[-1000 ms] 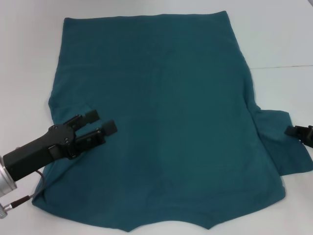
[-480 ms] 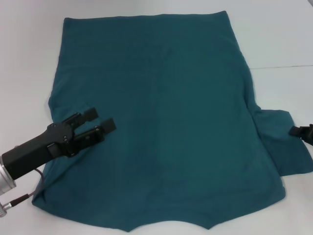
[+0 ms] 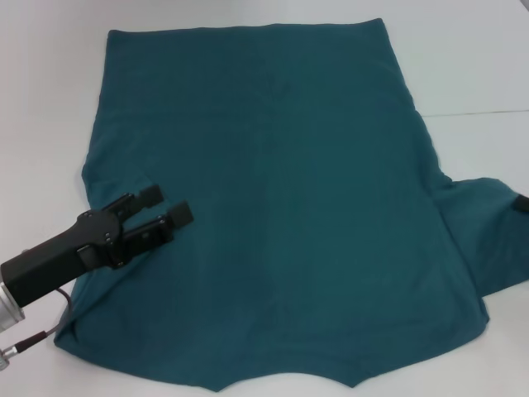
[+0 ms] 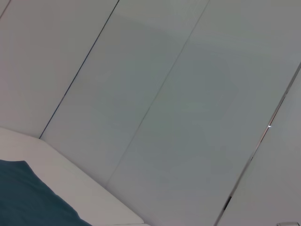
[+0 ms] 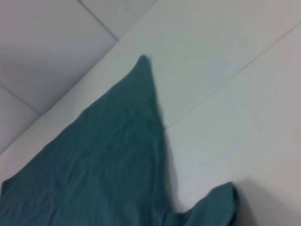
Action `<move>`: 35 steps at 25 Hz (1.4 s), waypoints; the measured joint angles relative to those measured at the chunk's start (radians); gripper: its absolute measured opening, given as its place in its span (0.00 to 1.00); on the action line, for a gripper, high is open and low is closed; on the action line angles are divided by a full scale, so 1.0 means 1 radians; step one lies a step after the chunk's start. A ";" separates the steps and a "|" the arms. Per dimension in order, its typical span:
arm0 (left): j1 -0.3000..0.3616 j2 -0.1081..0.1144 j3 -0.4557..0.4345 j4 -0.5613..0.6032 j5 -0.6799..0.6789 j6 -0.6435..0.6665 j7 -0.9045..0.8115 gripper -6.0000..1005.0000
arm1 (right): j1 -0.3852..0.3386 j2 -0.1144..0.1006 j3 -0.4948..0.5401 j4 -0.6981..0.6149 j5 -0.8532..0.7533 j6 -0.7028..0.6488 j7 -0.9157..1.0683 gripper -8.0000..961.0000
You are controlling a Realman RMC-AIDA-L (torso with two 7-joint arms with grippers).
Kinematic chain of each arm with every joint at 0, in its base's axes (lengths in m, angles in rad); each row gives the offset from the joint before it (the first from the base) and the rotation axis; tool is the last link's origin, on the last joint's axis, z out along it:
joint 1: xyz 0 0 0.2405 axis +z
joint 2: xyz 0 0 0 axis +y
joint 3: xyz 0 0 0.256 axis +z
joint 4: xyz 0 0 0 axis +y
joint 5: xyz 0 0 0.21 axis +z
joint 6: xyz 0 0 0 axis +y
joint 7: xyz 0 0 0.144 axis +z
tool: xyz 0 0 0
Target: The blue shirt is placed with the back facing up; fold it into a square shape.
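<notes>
shirt: flat on the table, left sleeve folded in
left gripper: fingers apart, over the left sleeve area
right gripper: at right sleeve; fingers closed on fabric
step: second sleeve fold; right sleeve grasped

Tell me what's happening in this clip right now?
A large dark teal-blue knit T-shirt lies spread flat on a white table, its left sleeve already folded in. The left gripper, fingers open, hovers over the shirt's left side near the sleeve area. Only a sliver of the right gripper shows at the head view's right edge, by the shirt's spread right sleeve. Only the right gripper holds any fabric.
</notes>
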 joint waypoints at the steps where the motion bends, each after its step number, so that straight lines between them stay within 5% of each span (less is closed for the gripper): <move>1: 0.000 0.000 0.000 0.000 0.000 0.001 0.000 0.95 | 0.000 0.000 0.000 0.000 0.000 0.000 0.000 0.02; 24: -0.007 0.000 0.000 0.000 0.000 0.005 -0.023 0.95 | 0.076 0.004 -0.003 0.002 0.045 0.088 -0.160 0.04; 35: -0.007 -0.001 0.000 0.000 -0.007 -0.001 -0.023 0.95 | 0.068 -0.004 -0.006 -0.007 0.044 -0.102 -0.187 0.05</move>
